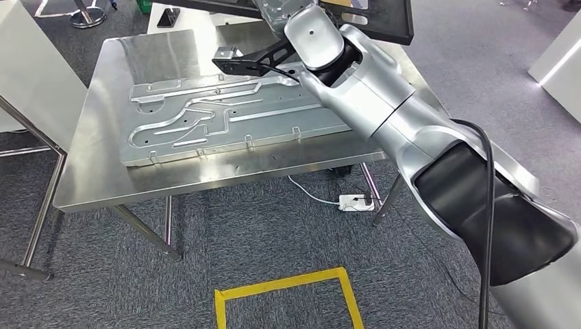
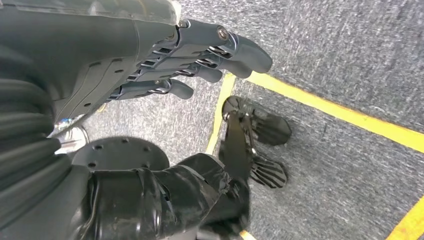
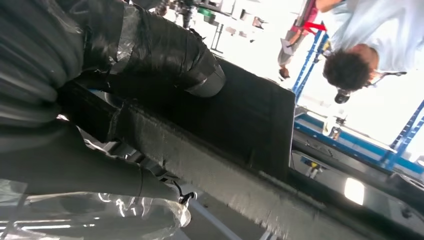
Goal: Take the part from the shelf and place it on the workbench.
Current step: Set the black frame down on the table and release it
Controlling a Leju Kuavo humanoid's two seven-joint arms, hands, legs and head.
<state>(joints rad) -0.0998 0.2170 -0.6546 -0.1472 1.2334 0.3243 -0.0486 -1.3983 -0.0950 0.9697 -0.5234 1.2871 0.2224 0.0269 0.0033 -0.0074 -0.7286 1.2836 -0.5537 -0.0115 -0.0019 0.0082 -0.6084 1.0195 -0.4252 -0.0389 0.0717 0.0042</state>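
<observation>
A large stamped silver sheet part lies flat on the steel workbench. My right arm reaches over the bench's far right side. There my right hand grips a flat black tray, its taped thumb lying across the tray's face. In the head view the tray sits at the far edge of the bench, and the back of my hand shows beyond the wrist. My left hand hangs at my side above the carpet, its fingers loosely extended and holding nothing.
A person in a light blue shirt stands beyond the tray by a blue frame. A yellow tape square marks the grey carpet before the bench. A white power strip lies under it. A white table stands left.
</observation>
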